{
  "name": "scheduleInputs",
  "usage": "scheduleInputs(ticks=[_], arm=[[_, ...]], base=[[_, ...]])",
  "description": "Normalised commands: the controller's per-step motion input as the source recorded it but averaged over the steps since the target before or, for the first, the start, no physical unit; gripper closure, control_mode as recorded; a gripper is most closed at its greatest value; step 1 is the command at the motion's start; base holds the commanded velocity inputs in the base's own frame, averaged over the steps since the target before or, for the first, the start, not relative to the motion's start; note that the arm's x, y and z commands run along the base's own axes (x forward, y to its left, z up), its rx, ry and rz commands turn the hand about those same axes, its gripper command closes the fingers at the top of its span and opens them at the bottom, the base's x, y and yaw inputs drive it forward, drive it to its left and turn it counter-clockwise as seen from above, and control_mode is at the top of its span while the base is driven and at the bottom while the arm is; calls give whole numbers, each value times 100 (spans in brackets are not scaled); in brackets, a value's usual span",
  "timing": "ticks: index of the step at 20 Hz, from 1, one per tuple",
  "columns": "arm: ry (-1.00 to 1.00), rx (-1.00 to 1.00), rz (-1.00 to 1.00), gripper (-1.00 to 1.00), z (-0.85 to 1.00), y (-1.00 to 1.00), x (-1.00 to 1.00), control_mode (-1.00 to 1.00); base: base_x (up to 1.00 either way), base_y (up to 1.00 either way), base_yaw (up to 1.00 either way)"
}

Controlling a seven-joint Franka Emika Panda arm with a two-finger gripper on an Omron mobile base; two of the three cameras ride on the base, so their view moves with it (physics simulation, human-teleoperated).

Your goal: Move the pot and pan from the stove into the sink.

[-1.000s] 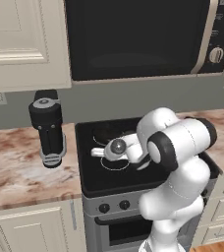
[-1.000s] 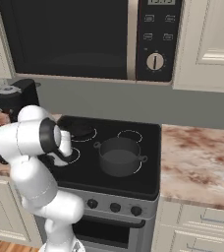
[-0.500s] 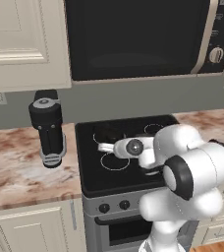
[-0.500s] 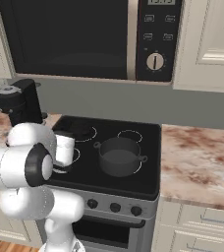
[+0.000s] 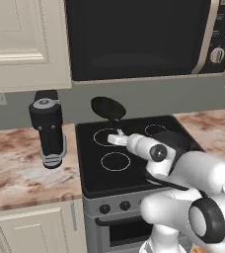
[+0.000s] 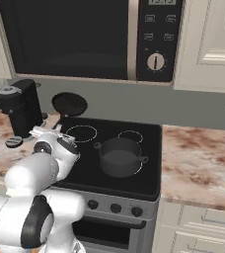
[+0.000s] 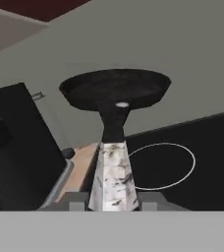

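We see a marbled brown countertop [image 5: 16,173] on either side of the stove [image 6: 149,178], with a black microwave [image 6: 85,37] above it, cream cabinets [image 5: 25,44] around, and a black coffee machine [image 5: 48,131] standing left of the cooktop. The pot [image 6: 120,157] sits on the stove's front right burner. Our tool [image 7: 113,199] is nearly pressed together, pinching the pale tip of the long handle of the pan [image 5: 108,108], which hangs lifted in the air above the stove's back left corner, in front of the grey wall [image 6: 193,106].
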Motion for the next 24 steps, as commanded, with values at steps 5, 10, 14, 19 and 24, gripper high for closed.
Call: scheduleInputs(ticks=[5, 10, 14, 19, 24], arm=[[0, -2, 2, 100, 96, 0, -60, -100], [10, -14, 1, 100, 34, -1, -55, -100], [16, -23, 1, 100, 24, -4, -69, -100], [17, -31, 3, 100, 13, -4, -79, -100], [15, -34, 5, 100, 4, -6, -87, -100]], base=[[0, 0, 0], [0, 0, 0], [0, 0, 0], [0, 0, 0], [0, 0, 0]])
